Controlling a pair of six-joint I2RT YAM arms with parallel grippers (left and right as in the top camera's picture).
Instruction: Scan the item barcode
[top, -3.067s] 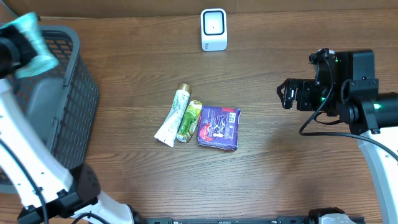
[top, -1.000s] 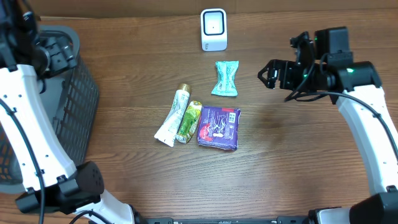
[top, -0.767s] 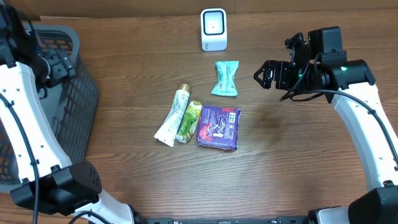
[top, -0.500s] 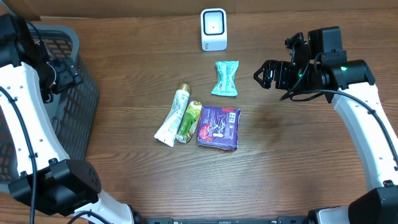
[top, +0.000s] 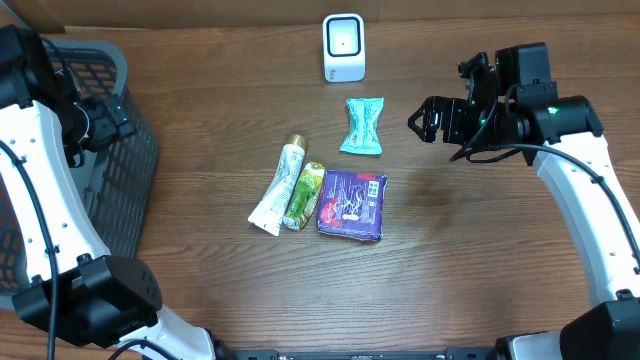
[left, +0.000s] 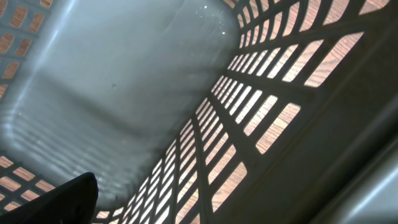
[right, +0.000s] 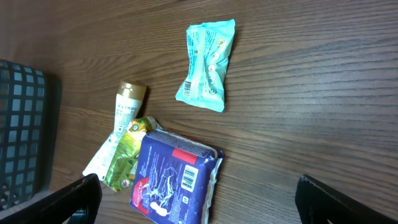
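The left arm (top: 45, 215) rises along the left edge of the overhead view, with the left gripper (top: 100, 115) at the upper left; how its jaws stand cannot be made out. The right arm (top: 590, 220) comes up the right side and bends toward the centre. The right gripper (top: 420, 120) has its fingers spread wide and holds nothing.

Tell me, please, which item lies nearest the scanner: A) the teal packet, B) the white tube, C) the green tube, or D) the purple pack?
A, since the teal packet lies just below the scanner, closer to it than any other item.
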